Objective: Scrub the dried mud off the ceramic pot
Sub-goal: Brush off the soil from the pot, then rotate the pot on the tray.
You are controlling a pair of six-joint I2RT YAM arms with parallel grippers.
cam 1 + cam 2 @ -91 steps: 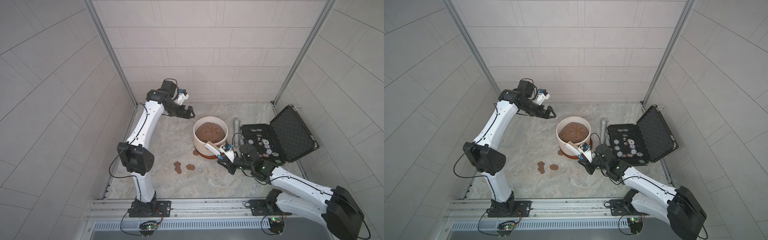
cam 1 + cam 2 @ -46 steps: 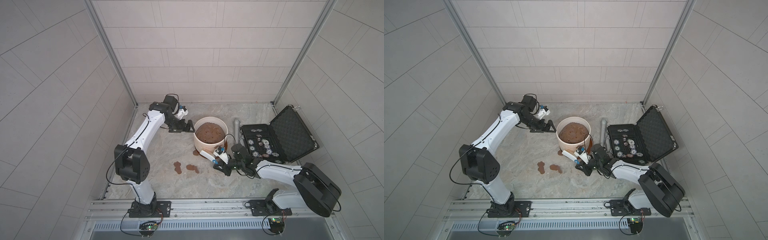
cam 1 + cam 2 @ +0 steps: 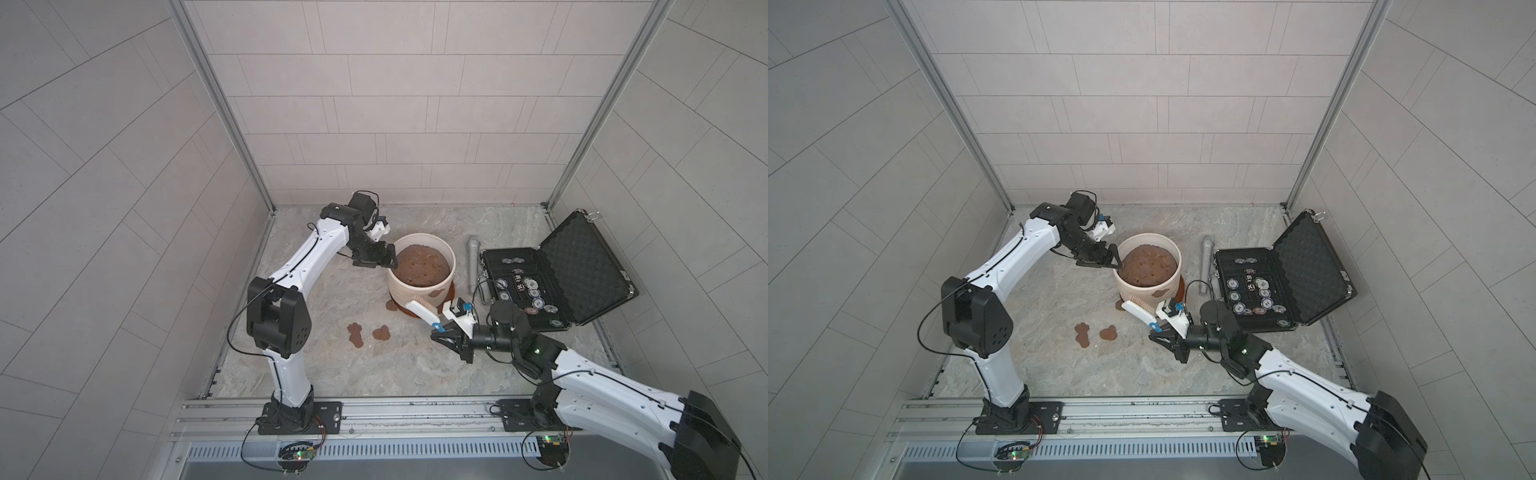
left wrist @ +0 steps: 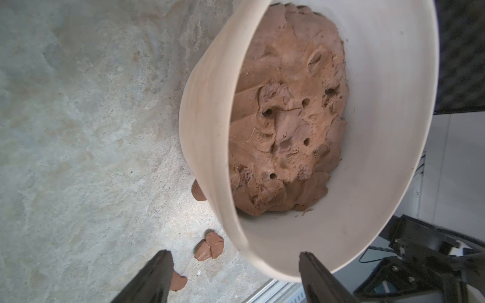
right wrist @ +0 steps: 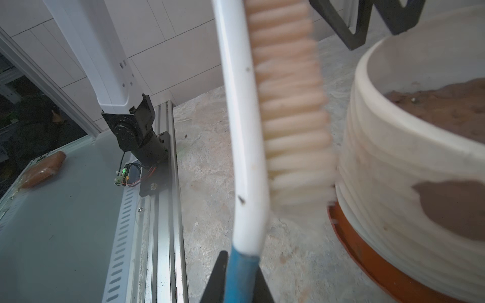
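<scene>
Grey tiled booth, marbled desk (image 3: 415,374), pretty bare setup. Mid-desk sits the ceramic pot (image 3: 409,291) on its reddish saucer (image 5: 354,244), filled with a lumpy soil mound (image 4: 288,118). On the near side, the right tool (image 5: 241,278) is clamped on the blue end of a scrub brush (image 5: 244,131). The bristles are against or just shy of the pot's lower ribbing, too blurry to call. Across from it, the left tool (image 4: 236,278) has its jaws spread over the rim, one finger outside and one inside. Neither is pinching yet as far as I can see.

What worries me: the dried mud (image 5: 456,207) on the wall is off to the side of the bristles, so scrubbing right there cleans nothing. And if the brush pushes before that rim is pinched, I'd bet the pot skids or rocks on the saucer, toward the metal cylinder (image 3: 473,266) and the open chip case (image 3: 582,266). Holding the brush that far back, it could also twist in the jaws. More mud blobs (image 3: 355,334) lie loose on the desk.
</scene>
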